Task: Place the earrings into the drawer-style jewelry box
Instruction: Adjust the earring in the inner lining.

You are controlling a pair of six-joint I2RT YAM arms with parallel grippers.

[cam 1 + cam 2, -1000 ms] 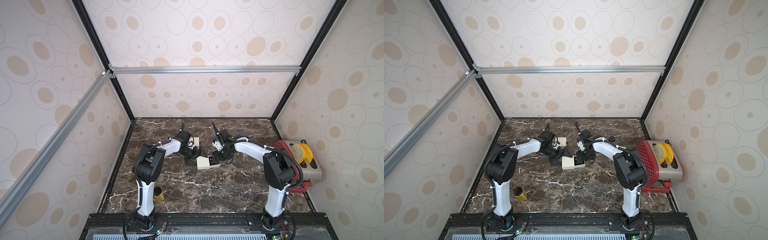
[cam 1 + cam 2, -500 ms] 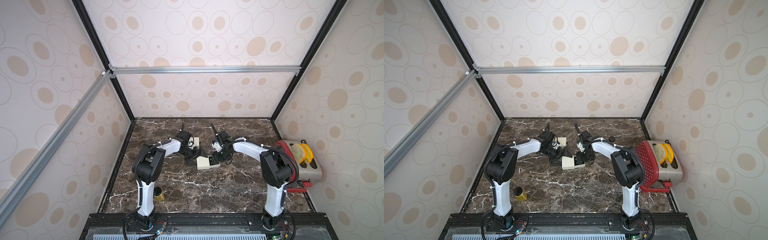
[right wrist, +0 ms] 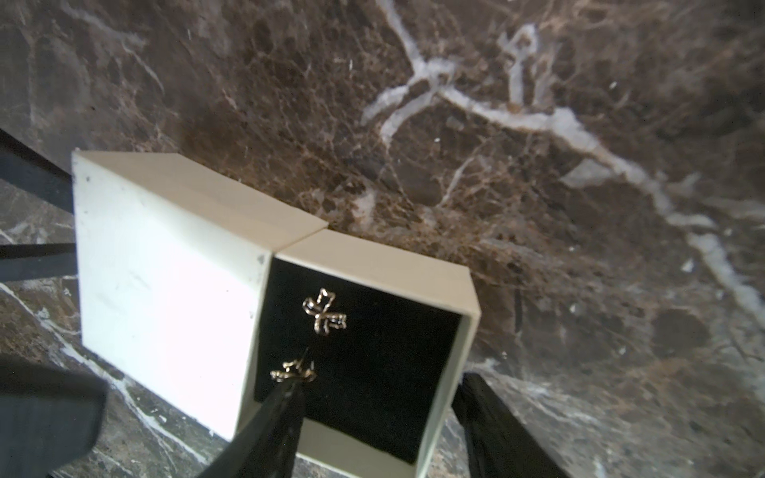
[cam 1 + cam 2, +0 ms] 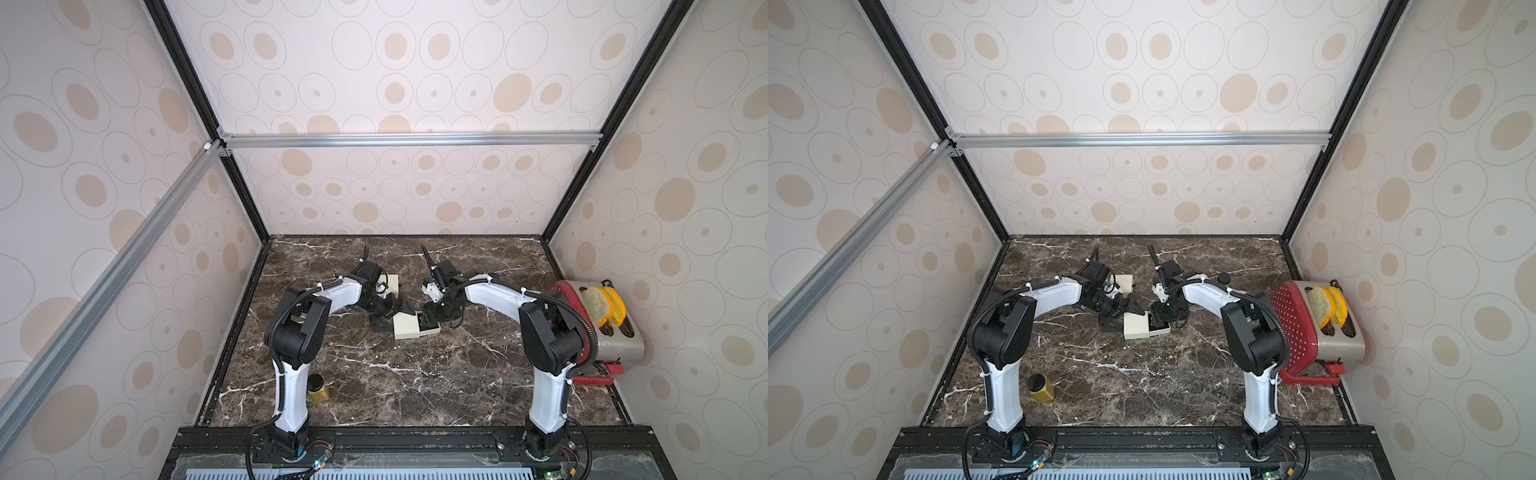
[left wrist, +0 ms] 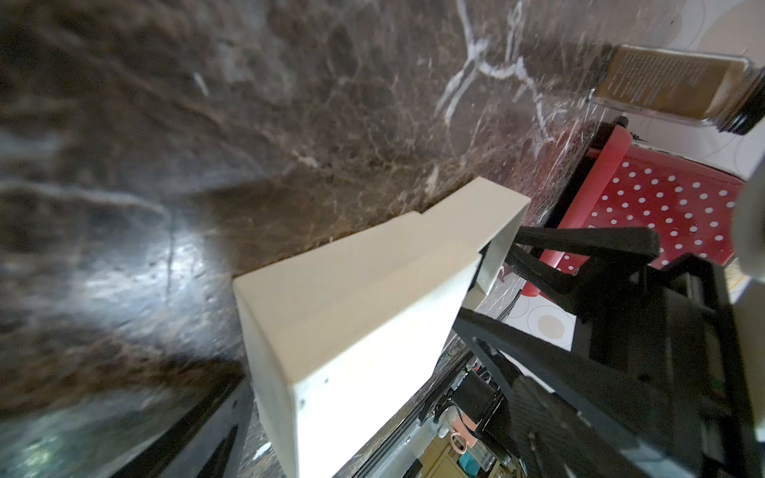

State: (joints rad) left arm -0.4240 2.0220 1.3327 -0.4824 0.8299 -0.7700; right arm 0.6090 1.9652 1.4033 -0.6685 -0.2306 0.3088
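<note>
**Inspector:** Nearest the arm bases, what is sitting on the dark brown marble tabletop [image 4: 415, 386]?

**Assistant:** A small amber glass jar with a black lid [image 4: 318, 387] is standing just beside the left arm's base, well apart from everything else.

**Inspector:** Mid-table?

**Assistant:** The cream rectangular drawer-style jewelry box [image 4: 407, 326] is lying flat between the two arms. Its black-lined drawer [image 3: 381, 265] is standing pulled out on the right arm's side.

**Inspector:** The earrings?

**Assistant:** The two small gold bow-shaped earrings [image 3: 325, 316] are both showing over the drawer's black lining. One is lying free near the middle. The second earring [image 3: 294, 372] is sitting right at the tip of one right finger [image 3: 273, 418]. I cannot tell whether it is resting on the lining or on that fingertip.

**Inspector:** Right gripper?

**Assistant:** The right gripper [image 3: 378, 380] is hanging over the drawer with jaws parted, clamping nothing. Its other finger is standing just outside the drawer's end wall.

**Inspector:** Left gripper?

**Assistant:** The left gripper [image 4: 395, 316] is standing spread wide at the box's closed end, with a finger on either side. The left wrist view is showing a gap on one side, so it is not clamping the box.

**Inspector:** Farther off?

**Assistant:** A red-and-silver toaster holding yellow slices [image 4: 598, 324] is sitting against the right wall. A second small cream box [image 4: 391, 284] is lying behind the left wrist.
</note>
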